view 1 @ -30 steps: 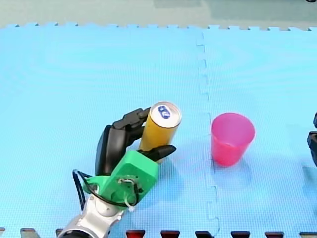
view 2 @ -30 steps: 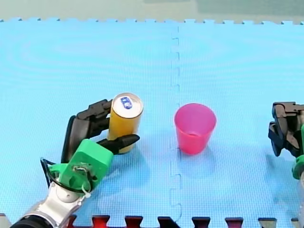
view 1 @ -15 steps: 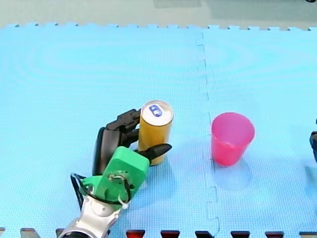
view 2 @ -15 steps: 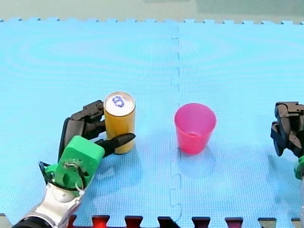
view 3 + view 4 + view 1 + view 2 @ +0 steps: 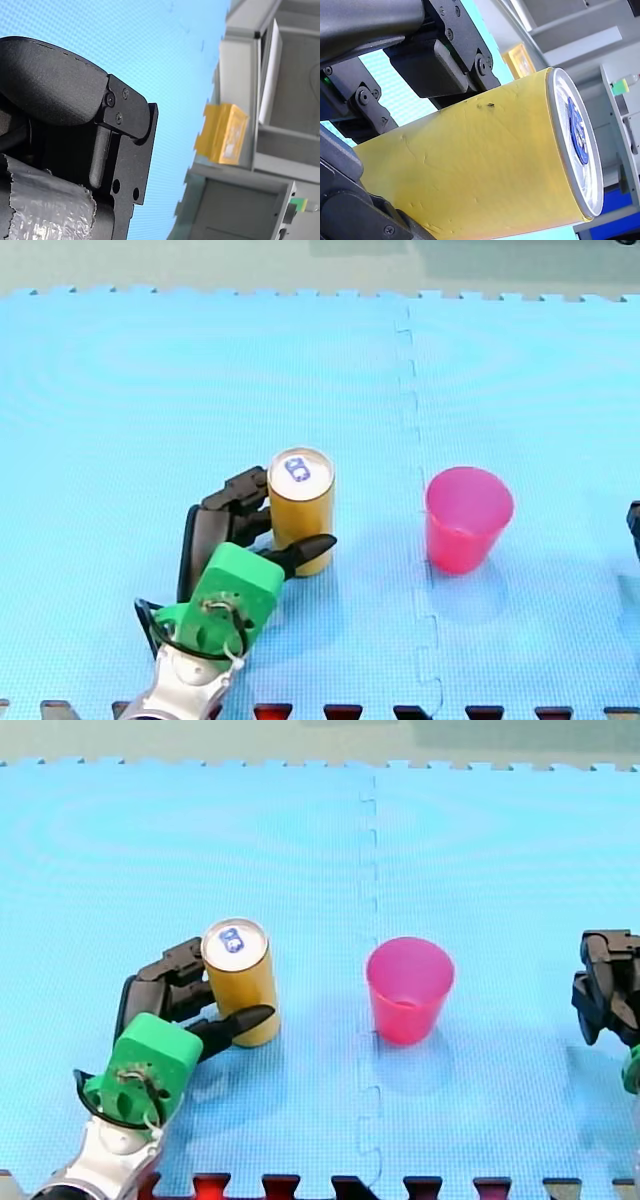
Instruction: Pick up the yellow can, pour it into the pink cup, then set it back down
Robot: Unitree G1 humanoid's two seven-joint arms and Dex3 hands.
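First head view, left hand (image 5: 225, 540) at lower left, fingers and thumb closed around upright yellow can (image 5: 300, 510), blue foam mat (image 5: 200, 390) beneath, pink cup (image 5: 468, 520) apart at right, right hand (image 5: 605, 985) at right edge, grip cannot be told.

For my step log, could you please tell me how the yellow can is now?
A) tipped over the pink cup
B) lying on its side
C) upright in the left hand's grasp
C: the yellow can stands upright with the left hand around it, beside the pink cup; right hand at the right edge.

Blue interlocking foam mat (image 5: 200, 370)
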